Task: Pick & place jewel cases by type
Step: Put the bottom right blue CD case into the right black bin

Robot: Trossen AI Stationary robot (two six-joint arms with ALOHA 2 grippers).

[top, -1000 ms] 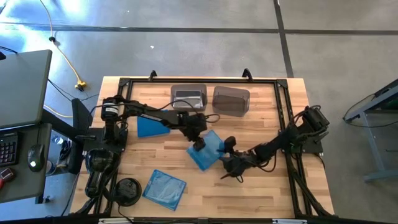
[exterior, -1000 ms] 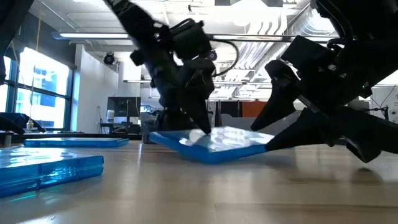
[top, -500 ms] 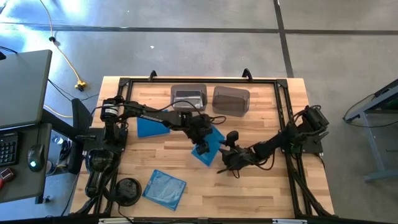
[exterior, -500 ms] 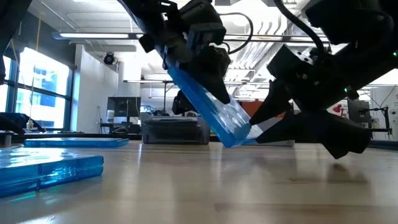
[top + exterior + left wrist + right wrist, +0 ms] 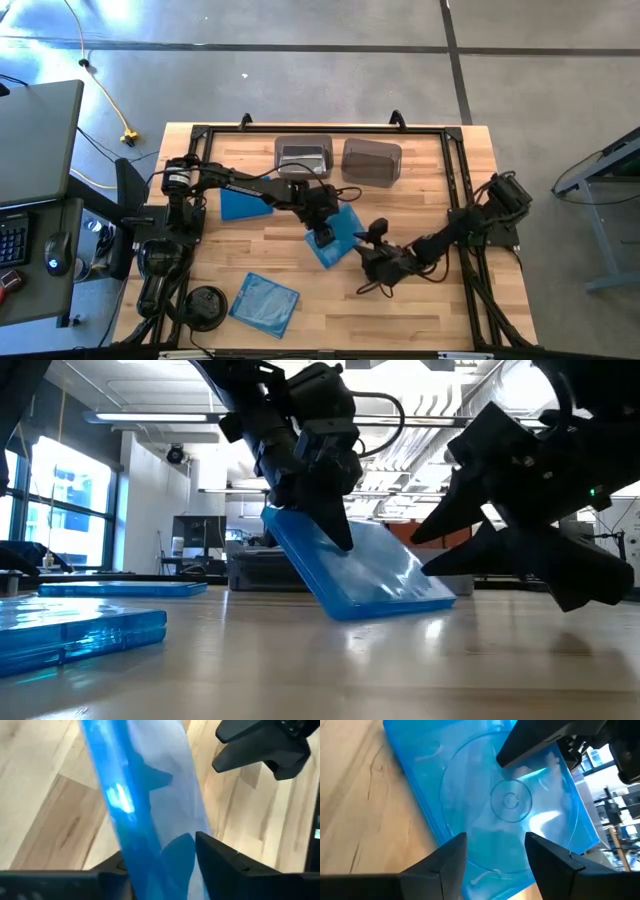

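Backed away, right gripper (image 5: 372, 262) fingers spread; left gripper (image 5: 335, 525) pinches tilted blue case (image 5: 365, 575).

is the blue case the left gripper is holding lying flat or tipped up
Tipped up: in the low view the blue case slants, its lower edge on the table, pinched by the left gripper.

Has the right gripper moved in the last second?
Yes. The right gripper has backed slightly away from the tilted blue jewel case, toward the table's right frame rail; the left gripper grips that case.
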